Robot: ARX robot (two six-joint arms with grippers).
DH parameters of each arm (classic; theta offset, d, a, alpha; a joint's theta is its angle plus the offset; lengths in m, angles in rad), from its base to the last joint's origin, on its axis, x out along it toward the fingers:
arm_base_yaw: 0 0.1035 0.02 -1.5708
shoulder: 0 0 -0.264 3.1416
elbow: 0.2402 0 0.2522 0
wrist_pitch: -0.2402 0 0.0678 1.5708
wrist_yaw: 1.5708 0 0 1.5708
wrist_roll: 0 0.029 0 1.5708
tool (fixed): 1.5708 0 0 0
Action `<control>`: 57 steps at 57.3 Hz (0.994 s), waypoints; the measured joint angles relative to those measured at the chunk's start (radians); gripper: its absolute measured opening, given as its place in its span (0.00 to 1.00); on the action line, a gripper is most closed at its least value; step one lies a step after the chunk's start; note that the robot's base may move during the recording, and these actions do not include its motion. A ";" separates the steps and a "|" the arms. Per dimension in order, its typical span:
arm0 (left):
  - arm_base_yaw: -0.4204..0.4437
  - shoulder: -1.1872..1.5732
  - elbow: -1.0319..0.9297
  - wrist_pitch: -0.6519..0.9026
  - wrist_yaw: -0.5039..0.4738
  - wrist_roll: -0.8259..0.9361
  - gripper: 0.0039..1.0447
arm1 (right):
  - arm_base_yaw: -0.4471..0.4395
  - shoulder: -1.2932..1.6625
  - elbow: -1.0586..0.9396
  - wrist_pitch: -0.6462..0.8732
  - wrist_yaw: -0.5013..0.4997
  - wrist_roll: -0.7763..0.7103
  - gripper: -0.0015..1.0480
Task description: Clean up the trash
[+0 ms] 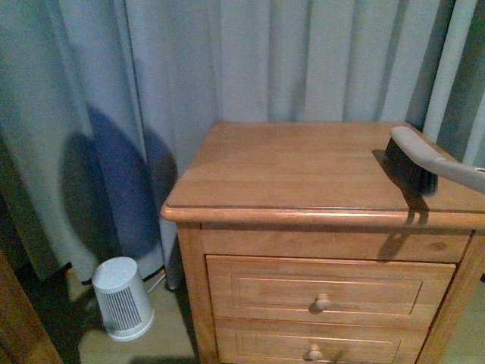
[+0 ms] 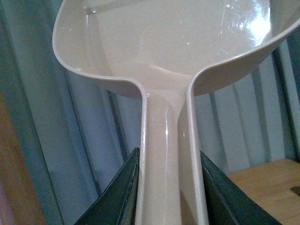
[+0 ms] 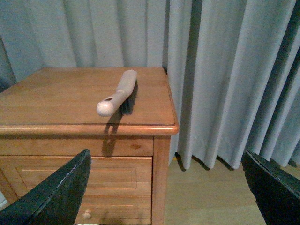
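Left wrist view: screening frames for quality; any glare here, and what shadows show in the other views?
Left wrist view: bright glare on the glossy dustpan bowl. Front view: dim, a dark shadow on the curtain; the brush shadows the nightstand front. Right wrist view: evenly lit, same brush shadow.

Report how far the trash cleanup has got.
Done: the left gripper grips the dustpan by its handle; the visible pan is empty. In hand: the right gripper hangs open short of the brush lying on the nightstand. Left: grip the brush, sweep. No trash shows in any view.
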 joint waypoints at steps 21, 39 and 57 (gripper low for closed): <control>0.318 -0.385 -0.208 -0.102 0.222 -0.330 0.28 | 0.000 0.000 0.000 0.000 0.000 0.000 0.93; 0.327 -0.398 -0.245 -0.111 0.230 -0.385 0.28 | 0.229 0.272 0.085 0.025 0.391 -0.035 0.93; 0.328 -0.398 -0.245 -0.111 0.230 -0.389 0.28 | 0.196 0.828 0.544 -0.060 0.251 0.002 0.93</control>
